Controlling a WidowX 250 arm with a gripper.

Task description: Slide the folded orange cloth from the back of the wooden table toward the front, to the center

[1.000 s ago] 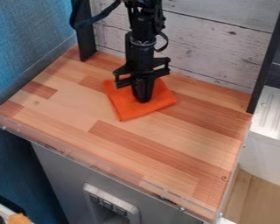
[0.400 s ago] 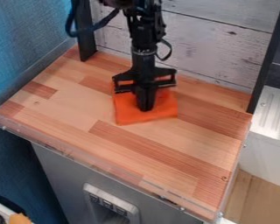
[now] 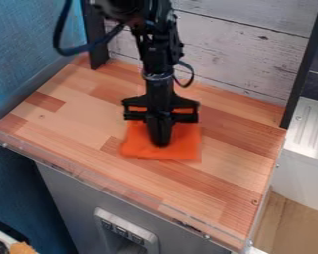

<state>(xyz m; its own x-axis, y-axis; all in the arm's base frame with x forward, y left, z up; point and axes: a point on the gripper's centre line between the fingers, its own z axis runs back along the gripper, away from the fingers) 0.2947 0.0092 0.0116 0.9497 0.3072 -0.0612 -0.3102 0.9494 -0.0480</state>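
Observation:
An orange cloth (image 3: 136,145) lies flat on the wooden counter, a little above its middle in the view. The black gripper (image 3: 160,144) points straight down onto the cloth, its tip touching or just over the cloth's centre. The arm comes down from the top edge, and its gripper body hides the cloth's upper middle part.
The wooden counter (image 3: 208,184) has a clear raised strip along its front edge. Black posts stand at the back left (image 3: 95,37) and right (image 3: 307,59), with a whitewashed plank wall (image 3: 248,49) between them. A white ridged surface (image 3: 314,131) lies beyond the right edge.
The gripper has moved toward the counter's front edge, and the orange cloth has slid along with it and turned slightly.

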